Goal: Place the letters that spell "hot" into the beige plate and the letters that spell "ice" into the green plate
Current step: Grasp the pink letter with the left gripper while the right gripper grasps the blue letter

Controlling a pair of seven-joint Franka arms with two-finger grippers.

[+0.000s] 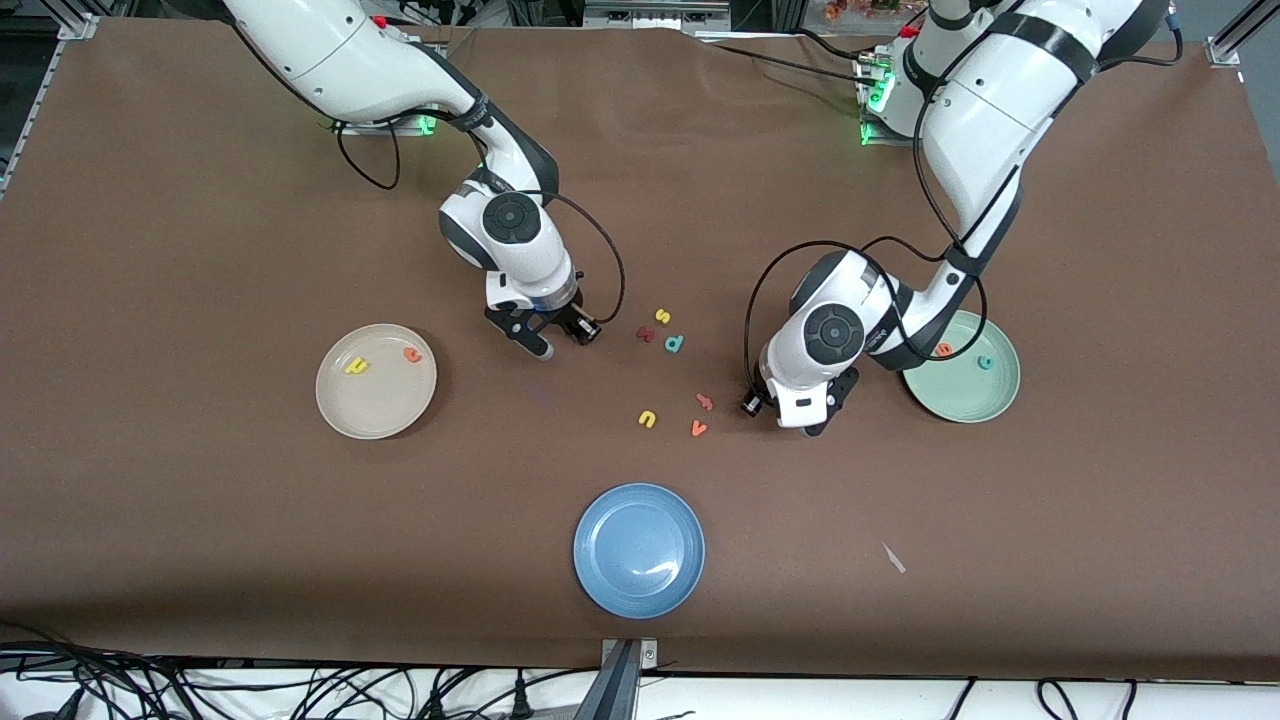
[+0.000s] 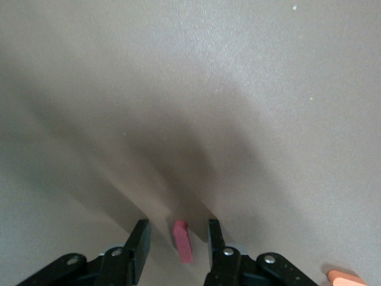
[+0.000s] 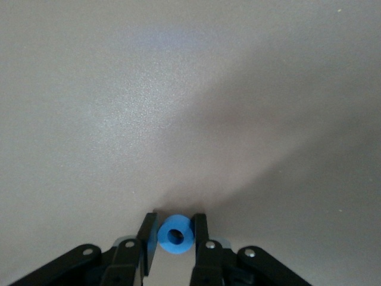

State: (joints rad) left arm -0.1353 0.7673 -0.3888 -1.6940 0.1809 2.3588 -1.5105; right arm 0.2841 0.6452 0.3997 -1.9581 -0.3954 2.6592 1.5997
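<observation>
My right gripper (image 3: 175,218) is shut on the blue o (image 3: 176,247), low over the brown cloth beside the beige plate (image 1: 345,405). In that plate lie the yellow h (image 1: 357,366) and the orange t (image 1: 412,353). My left gripper (image 2: 177,225) is open, with the dark red i (image 2: 183,243) lying on the cloth between its fingers and a gap on each side. In the front view the right gripper (image 1: 540,348) and left gripper (image 1: 815,425) hide the o and the i. The green plate (image 1: 962,400) holds the orange e (image 1: 943,349) and the teal c (image 1: 986,362).
Loose letters lie mid-table between the grippers: yellow s (image 1: 662,316), chunky dark red letter (image 1: 645,334), teal p (image 1: 674,343), yellow u (image 1: 647,419), a reddish letter (image 1: 705,401), orange v (image 1: 698,428). A blue plate (image 1: 639,549) sits nearer the front camera.
</observation>
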